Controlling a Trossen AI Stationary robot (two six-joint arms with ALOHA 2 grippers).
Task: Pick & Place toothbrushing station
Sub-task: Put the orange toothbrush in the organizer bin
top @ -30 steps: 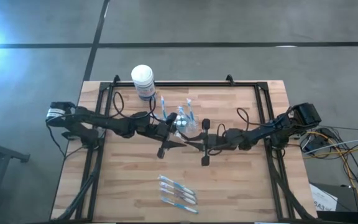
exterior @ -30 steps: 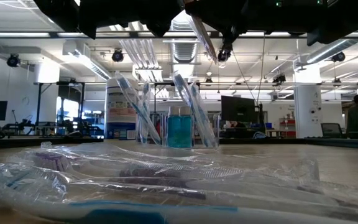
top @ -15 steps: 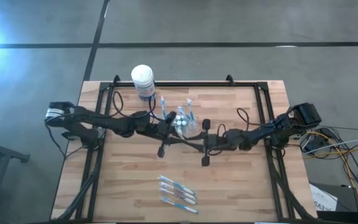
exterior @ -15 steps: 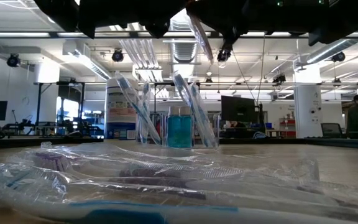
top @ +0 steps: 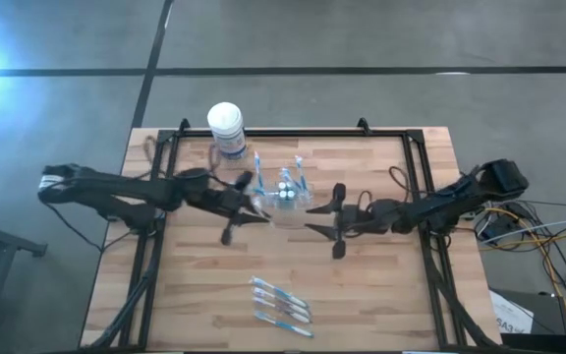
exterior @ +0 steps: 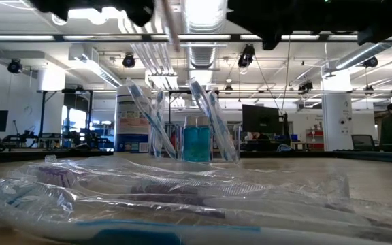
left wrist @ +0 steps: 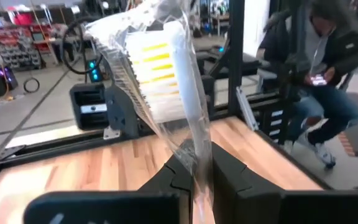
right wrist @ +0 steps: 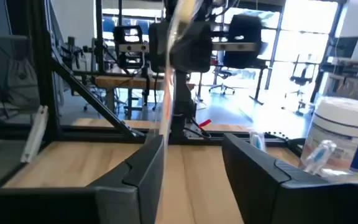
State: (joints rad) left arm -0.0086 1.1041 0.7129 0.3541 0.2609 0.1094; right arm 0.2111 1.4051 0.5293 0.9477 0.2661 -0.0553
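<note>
A small clear cup (top: 285, 197) stands mid-table with blue-and-white toothbrushes (exterior: 213, 122) leaning in it and white-capped blue pieces (exterior: 196, 143) beside them. My left gripper (top: 256, 208) is just left of the cup, above the table, shut on a toothbrush in a clear wrapper (left wrist: 169, 81), which also shows in the low view (exterior: 169, 24). My right gripper (top: 311, 214) is open and empty just right of the cup; its fingers (right wrist: 145, 171) point at the left gripper. Several wrapped toothbrushes (top: 281, 305) lie flat near the table's near edge. My left gripper pinches the wrapped toothbrush between its two fingers at the handle (left wrist: 199, 168), below the bristle head. The brush stands out past the fingertips, tilted, its yellow-bristled head (left wrist: 157, 68) away from the gripper. It is lifted clear of the table.
A white-lidded tub with a blue label (top: 226, 128) stands at the table's far edge, left of centre. A black frame (top: 293, 135) runs round the table. The wrapped toothbrushes fill the low view's foreground (exterior: 148, 197). A person (left wrist: 319, 68) sits beyond the table.
My left gripper has gone toward the table's left edge, carrying the wrapped toothbrush away from the right gripper. My right gripper has drawn back a little toward the table's right edge. The cup and its brushes have stayed put.
</note>
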